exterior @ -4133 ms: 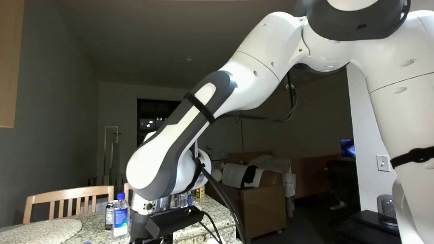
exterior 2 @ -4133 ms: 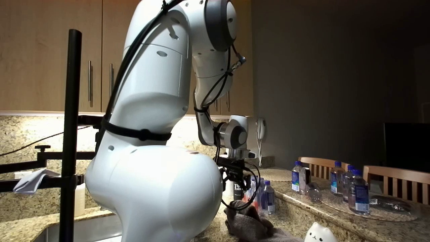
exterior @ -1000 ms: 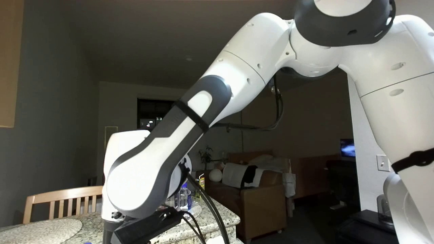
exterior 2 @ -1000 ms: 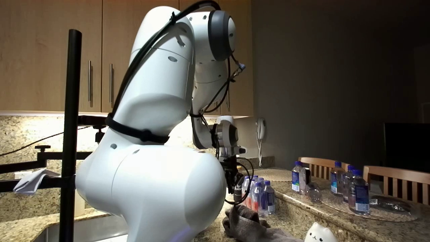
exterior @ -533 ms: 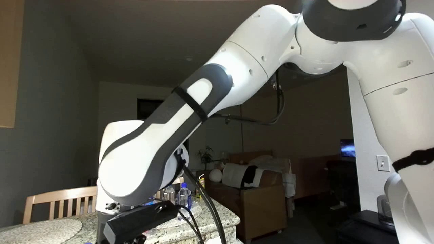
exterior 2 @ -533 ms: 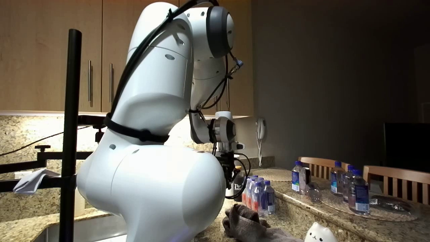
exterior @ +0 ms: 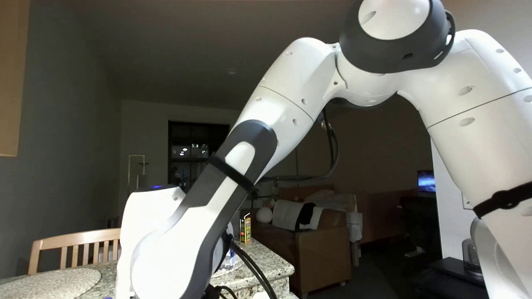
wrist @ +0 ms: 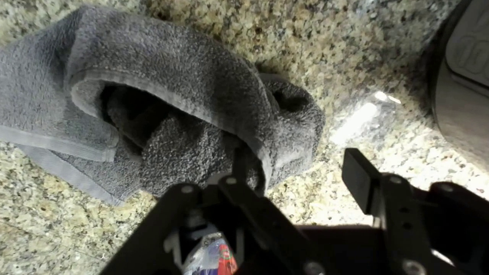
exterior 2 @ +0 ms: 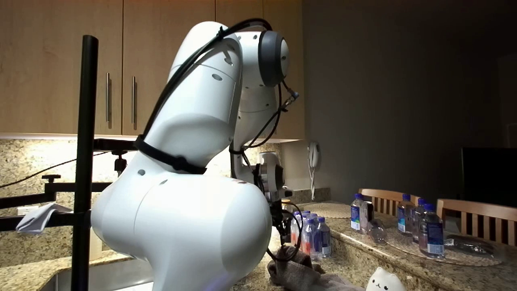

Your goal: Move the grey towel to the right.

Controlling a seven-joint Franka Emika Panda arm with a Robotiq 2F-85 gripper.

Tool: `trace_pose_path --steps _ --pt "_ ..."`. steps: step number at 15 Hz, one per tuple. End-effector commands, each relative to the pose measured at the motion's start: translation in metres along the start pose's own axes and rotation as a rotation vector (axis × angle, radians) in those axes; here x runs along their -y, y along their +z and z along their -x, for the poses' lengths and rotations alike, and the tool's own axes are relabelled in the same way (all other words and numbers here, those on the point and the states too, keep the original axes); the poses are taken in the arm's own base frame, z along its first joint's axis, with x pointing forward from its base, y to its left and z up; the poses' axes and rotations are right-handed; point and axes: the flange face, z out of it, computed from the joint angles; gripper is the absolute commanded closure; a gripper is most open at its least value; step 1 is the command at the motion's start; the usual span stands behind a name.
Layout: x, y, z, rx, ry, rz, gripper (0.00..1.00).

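Observation:
The grey towel [wrist: 183,68] lies bunched on the granite counter in the wrist view, with an open fold facing the gripper. It also shows in an exterior view [exterior 2: 295,270], low in the frame beneath the gripper [exterior 2: 284,236]. In the wrist view the gripper [wrist: 300,172] is open with nothing between its fingers. One finger is over the towel's dark fold, the other is over bare counter beside the towel's end. Whether the finger touches the towel cannot be told. The towel and fingertips are out of view in an exterior view where the arm [exterior: 199,232] fills the front.
Several water bottles [exterior 2: 313,238] stand just behind the towel; bottle wrap [wrist: 214,258] shows under the gripper. A grey container [wrist: 464,114] stands at the wrist view's right edge. A white cat figure [exterior 2: 383,281], a raised ledge with bottles [exterior 2: 432,236] and a sink [exterior 2: 109,275] are nearby.
The arm first moved back and rose a little, and in the last half second lowered, bringing the gripper down close to the towel. The towel's top fold shifted slightly earlier.

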Motion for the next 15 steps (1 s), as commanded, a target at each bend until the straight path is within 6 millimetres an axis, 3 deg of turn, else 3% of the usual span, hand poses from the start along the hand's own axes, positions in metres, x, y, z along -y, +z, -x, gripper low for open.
trace_pose_path --steps 1,5,6,8,12,15 --pt "-0.002 0.026 -0.007 -0.045 -0.019 0.019 0.04" --pt "-0.009 0.054 -0.015 -0.039 -0.013 0.014 0.0" --pt "-0.009 0.061 -0.017 -0.033 -0.015 0.016 0.25" --pt "-0.01 0.074 -0.018 -0.021 -0.017 0.017 0.27" --pt "-0.011 0.093 -0.02 0.001 -0.006 0.007 0.53" --pt "-0.008 0.095 -0.017 0.023 -0.005 -0.001 0.74"
